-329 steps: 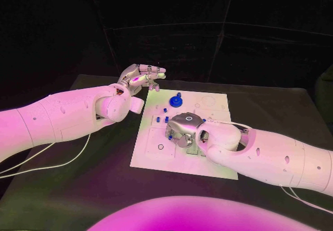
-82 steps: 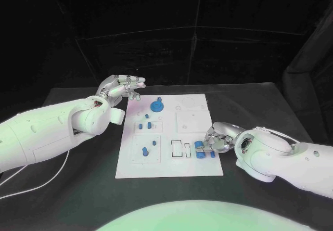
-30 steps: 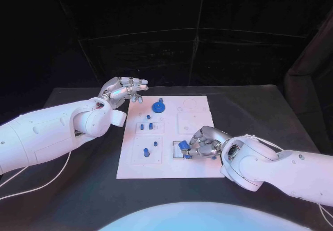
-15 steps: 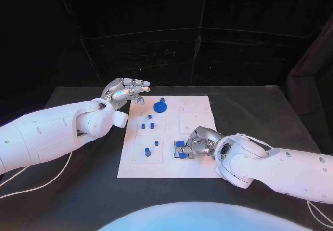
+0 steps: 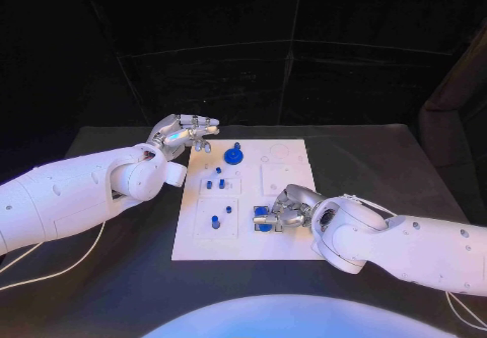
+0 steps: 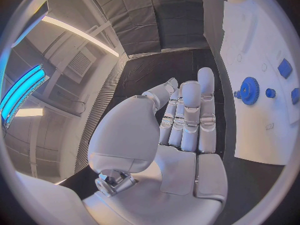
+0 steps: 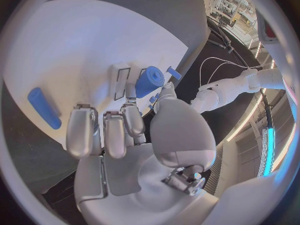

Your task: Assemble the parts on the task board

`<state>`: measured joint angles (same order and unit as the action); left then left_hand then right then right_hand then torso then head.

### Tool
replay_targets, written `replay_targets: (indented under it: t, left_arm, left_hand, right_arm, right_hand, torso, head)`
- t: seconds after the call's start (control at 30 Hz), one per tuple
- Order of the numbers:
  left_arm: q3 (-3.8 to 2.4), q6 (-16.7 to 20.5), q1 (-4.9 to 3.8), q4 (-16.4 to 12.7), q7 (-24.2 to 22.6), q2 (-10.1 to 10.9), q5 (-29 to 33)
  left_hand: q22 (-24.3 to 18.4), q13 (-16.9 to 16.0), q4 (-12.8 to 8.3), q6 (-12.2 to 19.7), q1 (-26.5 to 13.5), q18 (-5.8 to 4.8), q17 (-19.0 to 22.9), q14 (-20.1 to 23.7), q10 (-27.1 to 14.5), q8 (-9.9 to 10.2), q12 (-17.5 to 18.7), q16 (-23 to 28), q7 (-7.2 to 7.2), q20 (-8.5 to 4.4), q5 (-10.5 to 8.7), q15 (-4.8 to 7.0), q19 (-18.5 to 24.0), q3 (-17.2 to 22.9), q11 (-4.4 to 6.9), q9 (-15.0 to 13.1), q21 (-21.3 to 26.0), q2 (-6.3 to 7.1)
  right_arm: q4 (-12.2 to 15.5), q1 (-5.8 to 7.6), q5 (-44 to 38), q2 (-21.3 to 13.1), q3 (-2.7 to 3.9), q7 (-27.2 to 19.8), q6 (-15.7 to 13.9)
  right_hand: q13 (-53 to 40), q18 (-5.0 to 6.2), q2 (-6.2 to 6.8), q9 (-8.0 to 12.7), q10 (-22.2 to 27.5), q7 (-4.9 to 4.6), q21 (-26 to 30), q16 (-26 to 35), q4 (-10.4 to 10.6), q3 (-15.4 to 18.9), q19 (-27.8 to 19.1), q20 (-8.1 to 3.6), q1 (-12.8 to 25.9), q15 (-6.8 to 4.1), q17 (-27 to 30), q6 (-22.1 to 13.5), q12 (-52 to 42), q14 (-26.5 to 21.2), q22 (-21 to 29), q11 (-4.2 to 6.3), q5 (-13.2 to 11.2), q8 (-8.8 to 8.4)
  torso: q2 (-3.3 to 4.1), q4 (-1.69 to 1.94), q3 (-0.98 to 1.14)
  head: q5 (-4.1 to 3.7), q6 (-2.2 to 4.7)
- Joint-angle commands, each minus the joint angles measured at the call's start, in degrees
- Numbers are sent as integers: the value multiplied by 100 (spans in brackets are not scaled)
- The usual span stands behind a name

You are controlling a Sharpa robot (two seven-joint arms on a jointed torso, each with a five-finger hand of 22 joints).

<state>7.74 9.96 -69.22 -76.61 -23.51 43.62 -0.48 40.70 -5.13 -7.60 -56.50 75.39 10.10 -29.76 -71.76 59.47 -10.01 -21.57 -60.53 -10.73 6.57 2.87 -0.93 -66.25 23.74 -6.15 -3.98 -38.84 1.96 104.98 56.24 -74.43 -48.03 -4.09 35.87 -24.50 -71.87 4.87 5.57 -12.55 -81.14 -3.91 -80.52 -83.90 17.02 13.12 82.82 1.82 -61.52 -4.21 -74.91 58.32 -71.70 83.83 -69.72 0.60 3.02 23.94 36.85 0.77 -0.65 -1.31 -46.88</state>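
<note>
Beside right hand (image 7: pixel 128 135), loose blue part (image 7: pixel 44 107).

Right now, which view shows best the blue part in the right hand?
Right wrist view: the blue cylinder sits large between thumb and finger of the right hand, beside the task board's slots. Head view shows it small, partly hidden by fingers.

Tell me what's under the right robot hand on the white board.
The right robot hand holds a blue cylinder part low over the task board, beside a rectangular slot. The board directly beneath its fingers is covered from the head view.
</note>
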Motion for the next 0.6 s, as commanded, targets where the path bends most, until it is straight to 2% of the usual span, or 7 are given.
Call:
replay_targets:
  t: [0.03, 0.13, 0.2, 0.3, 0.4, 0.47, 0.6]
  left_arm:
    - [-4, -67, -10, -10, -47, 0, 13]
    - [-3, -68, -10, -10, -44, 4, 13]
    - [-3, -67, -10, -9, -41, 8, 13]
    - [-3, -66, -10, -9, -35, 14, 13]
    - [-3, -60, -10, -8, -30, 17, 13]
    - [-3, -60, -10, -9, -28, 17, 13]
    - [-3, -61, -10, -8, -23, 15, 13]
  left_hand:
    - [-10, -10, -33, 47, 17, 39, 8, 48, -31, -22, -28, 35, 12, 20, 19, -11, 36, -1, 8, -3, 20, 6]
    - [-10, -10, -33, 47, 17, 39, 8, 48, -31, -22, -28, 35, 12, 20, 19, -11, 36, -1, 8, -3, 20, 6]
    - [-10, -10, -33, 47, 17, 39, 8, 48, -31, -22, -28, 35, 12, 20, 19, -11, 36, -1, 8, -3, 20, 6]
    - [-10, -10, -33, 47, 17, 39, 8, 48, -31, -22, -28, 35, 12, 20, 19, -11, 36, -1, 8, -3, 20, 6]
    - [-10, -10, -33, 47, 17, 39, 8, 48, -31, -22, -28, 35, 12, 20, 19, -11, 36, -1, 8, -3, 20, 6]
    - [-10, -10, -33, 47, 17, 39, 8, 48, -31, -22, -28, 35, 12, 20, 19, -11, 36, -1, 8, -3, 20, 6]
    - [-10, -10, -33, 47, 17, 39, 8, 48, -31, -22, -28, 35, 12, 20, 19, -11, 36, -1, 8, -3, 20, 6]
  right_arm:
    - [46, 5, -186, -17, 1, -46, -16]
    - [88, 5, -236, -44, 1, -123, 33]
    - [142, 5, -305, -79, 1, -192, 62]
    - [198, 5, -332, -117, 1, -272, 16]
    - [231, 4, -298, -143, 1, -360, -96]
    - [253, 4, -273, -159, 1, -420, -159]
    - [273, 4, -235, -187, 2, -463, -182]
  right_hand:
    - [29, -90, 140, -11, 66, -9, 36, 31, -6, -178, -11, -7, 66, -16, -193, -59, 48, 367, -2, -13, -5, -32]
    - [7, -94, 0, -28, 52, -4, 27, 26, -95, -402, -3, 0, -424, -16, -214, -44, 46, 374, -27, -15, 52, -9]
    - [-16, -99, -4, -42, 41, -3, 15, 20, -172, -435, 6, 0, -772, -16, -237, -43, 42, 380, -55, -13, 35, 6]
    - [-46, -108, -16, -49, 22, 2, -9, 1, -171, -429, 24, 0, -834, -19, -276, -28, 16, 388, -105, -10, 36, 20]
    - [-73, -113, -36, -60, 0, 10, -24, -13, -46, -362, 35, -5, -715, -23, -306, -11, -5, 395, -132, -3, 23, 36]
    - [-94, -114, -51, -67, -14, 16, -30, -23, -18, -306, 40, -10, -546, -28, -327, -6, -18, 399, -143, 2, 13, 45]
    - [-103, -115, -140, -76, -21, 24, -34, -25, -31, -325, 42, -14, -523, -33, -333, 14, -19, 400, -150, 10, 71, 61]
  torso:
    - [-4, 4, 1]
    - [-1, 6, 4]
    - [-1, 6, 6]
    - [0, 3, 3]
    - [0, -3, 1]
    - [1, 3, 1]
    - [-3, 13, -1]
  head:
    - [-3, -1]
    - [0, -7]
    - [2, -11]
    - [4, -12]
    - [8, -10]
    - [4, -8]
    - [-1, -17]
